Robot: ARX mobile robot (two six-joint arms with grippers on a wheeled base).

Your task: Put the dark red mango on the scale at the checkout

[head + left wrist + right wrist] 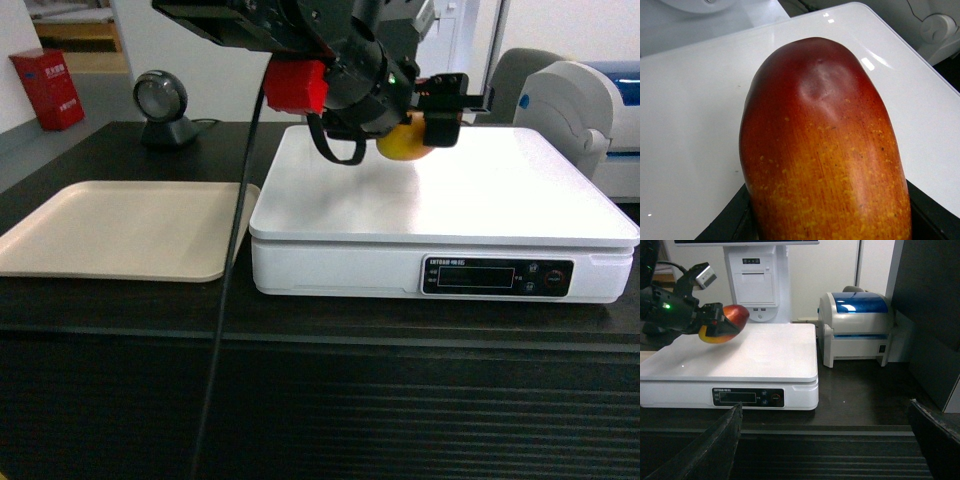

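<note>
We saw the left gripper (425,125) w/ jaws clamped on the dark red mango (725,323), held above the scale (470,200), not touching it. Right gripper (825,440): fingers spread wide, holding nothing. Scale sat on the checkout (320,320) beside a beige tray (120,230); label printer (857,327) nearby.

One of each thing on the counter.
One mango (405,143) at upper centre, one white scale (440,205) in the middle, one beige tray (120,228) at left, one round scanner (162,108) at upper left, one label printer (860,327) at right.
</note>
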